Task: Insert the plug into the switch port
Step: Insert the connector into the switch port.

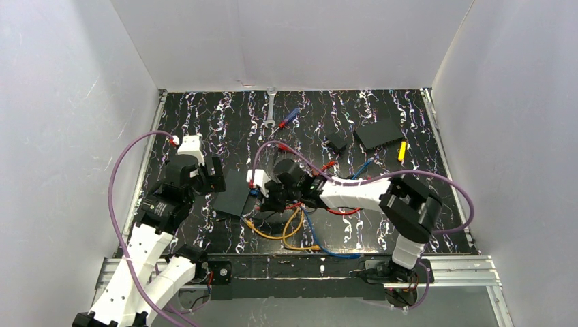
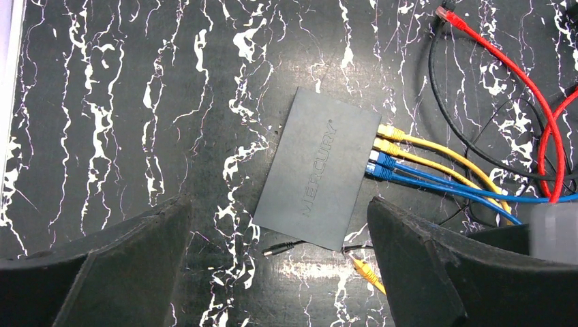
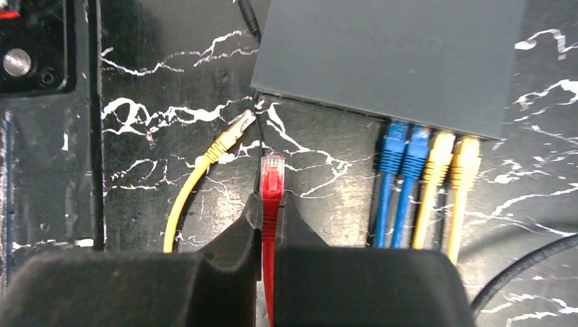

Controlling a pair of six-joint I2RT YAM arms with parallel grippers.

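Pinched the red plug (image 3: 272, 167) tight in the right fingers (image 3: 228, 255), tip just short of the switch (image 3: 388, 58). Hovered the left fingers (image 2: 129, 259) over it, spread wide, grasping nothing

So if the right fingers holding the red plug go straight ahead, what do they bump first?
Probably the switch, near its socket edge's left end; the red plug would touch first. The loose yellow plug lies just beside.
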